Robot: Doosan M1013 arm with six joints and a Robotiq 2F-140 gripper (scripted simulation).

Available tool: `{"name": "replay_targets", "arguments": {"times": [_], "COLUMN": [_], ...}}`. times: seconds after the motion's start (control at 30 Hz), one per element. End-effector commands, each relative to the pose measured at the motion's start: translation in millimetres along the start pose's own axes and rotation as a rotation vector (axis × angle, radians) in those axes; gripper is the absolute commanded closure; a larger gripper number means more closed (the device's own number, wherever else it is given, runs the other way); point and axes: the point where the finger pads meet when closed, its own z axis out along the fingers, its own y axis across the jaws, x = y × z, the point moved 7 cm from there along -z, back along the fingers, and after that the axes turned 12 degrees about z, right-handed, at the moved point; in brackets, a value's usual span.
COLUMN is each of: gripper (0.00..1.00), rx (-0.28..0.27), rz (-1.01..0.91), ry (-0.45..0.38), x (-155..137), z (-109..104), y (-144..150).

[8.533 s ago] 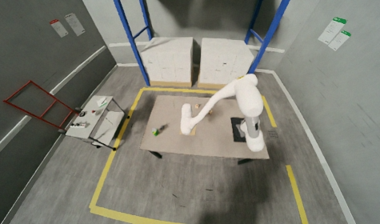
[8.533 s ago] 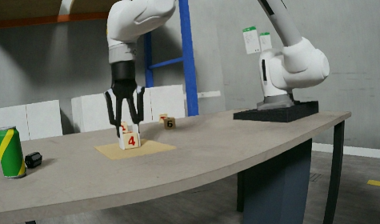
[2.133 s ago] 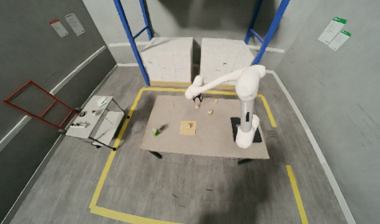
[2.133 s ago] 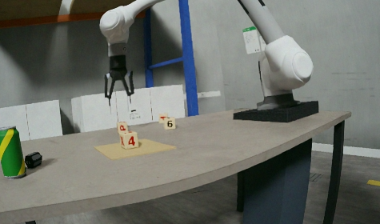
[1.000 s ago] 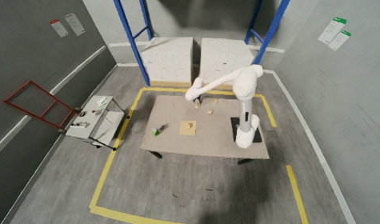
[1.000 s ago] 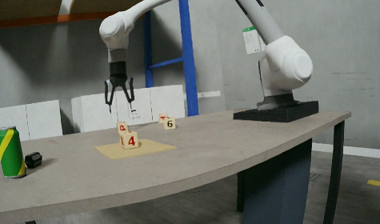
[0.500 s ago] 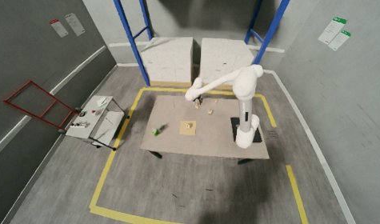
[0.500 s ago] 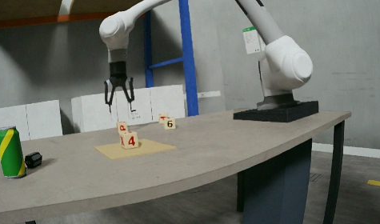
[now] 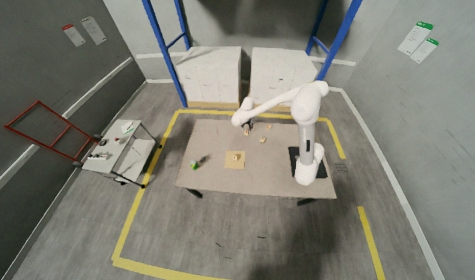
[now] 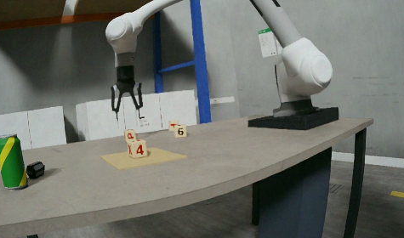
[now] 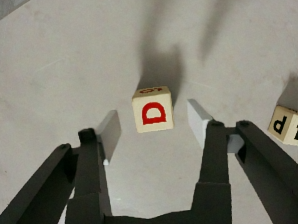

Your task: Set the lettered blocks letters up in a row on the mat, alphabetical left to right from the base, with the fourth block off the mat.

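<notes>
My gripper [image 9: 246, 128] [image 10: 127, 111] [image 11: 153, 116] is open and empty. It hangs straight above a cream block with a red D on top [image 11: 153, 111] [image 9: 246, 133] [image 10: 129, 134], which lies on the bare table behind the mat. The tan mat [image 9: 240, 164] [image 10: 161, 156] holds one block [image 9: 234, 157] [image 10: 138, 149] with a 4 on its side. Two more blocks [image 9: 262, 140] [image 9: 268, 126] [image 10: 180, 131] [image 10: 173, 125] lie off the mat, nearer the arm's base. One of them [image 11: 286, 123] shows at the right edge of the wrist view.
A green and yellow can [image 9: 194, 164] [image 10: 9, 161] and a small black object [image 10: 35, 169] stand at the table's [image 9: 269, 175] [image 10: 246, 144] far end from the base. The arm's black base pad [image 10: 297, 120] is at the other end.
</notes>
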Motion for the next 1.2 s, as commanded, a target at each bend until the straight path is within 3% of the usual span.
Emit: {"name": "replay_targets", "arguments": {"times": [0.0,0.47,1.13,1.17], "gripper": [0.45,0.45,0.45,0.56], "rx": [0.002,0.002,0.002,0.002], "rz": [0.0,0.0,0.0,0.0], "ry": [0.0,0.0,0.0,0.0], "x": [0,0,0,0], "z": [0,39,50,50], "y": [0,0,-1,-1]}}
